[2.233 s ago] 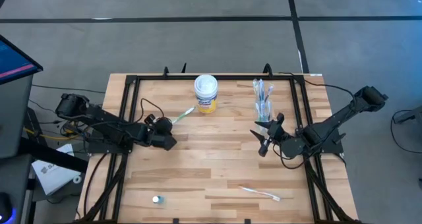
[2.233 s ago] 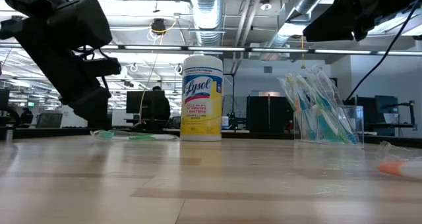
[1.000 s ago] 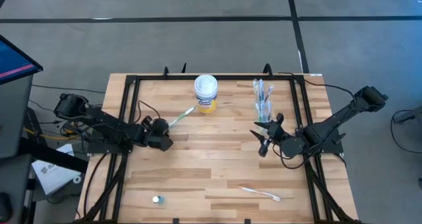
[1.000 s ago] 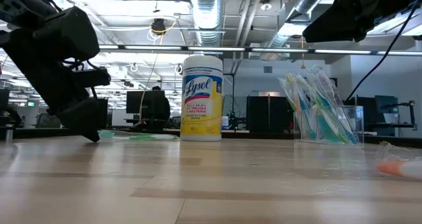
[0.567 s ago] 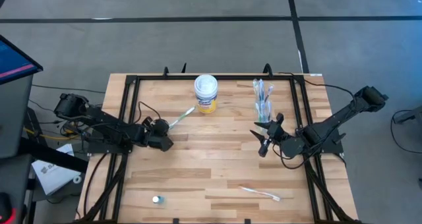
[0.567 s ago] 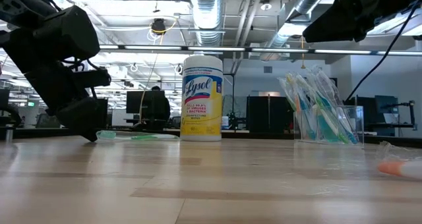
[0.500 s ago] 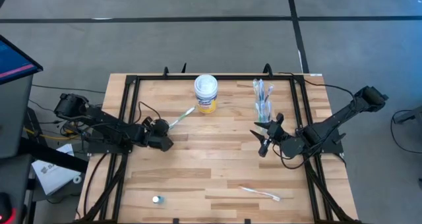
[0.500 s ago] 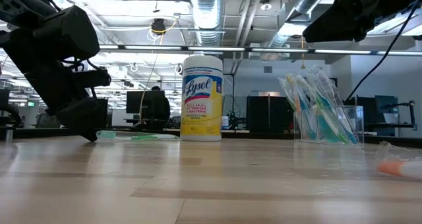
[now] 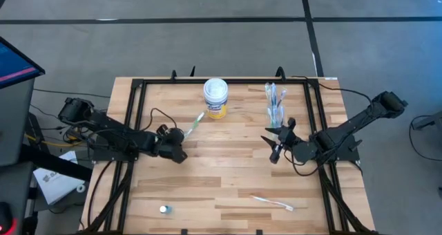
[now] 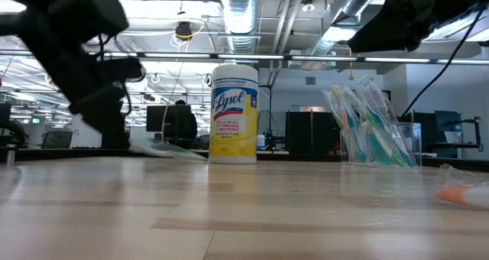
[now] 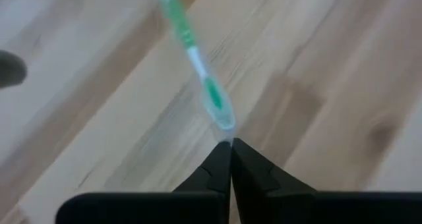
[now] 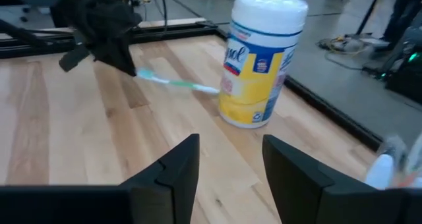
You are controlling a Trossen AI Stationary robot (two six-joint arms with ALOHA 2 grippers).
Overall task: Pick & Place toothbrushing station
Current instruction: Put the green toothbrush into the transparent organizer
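A clear plastic cup [image 9: 275, 115] at the table's far right holds a bundle of white, blue and green toothbrushes [image 10: 365, 126], standing up and splayed (the low view shows their colours best). Near it stands a yellow-labelled wipes canister [image 9: 215, 99] with a white lid. The left gripper [image 9: 181, 154], fingers pressed together, pinches the end of a green-and-white toothbrush [image 9: 195, 121] whose other end points toward the canister; the left wrist view shows the slim handle [image 11: 195, 59] running out from the closed tips over pale wood planks. The right gripper [image 9: 275, 145] hangs with its fingers spread, holding nothing, near the cup. The high view shows a second toothbrush [image 9: 273, 202] lying at the near right of the table [image 9: 228, 173], and a small round object [image 9: 164, 209] at the near left
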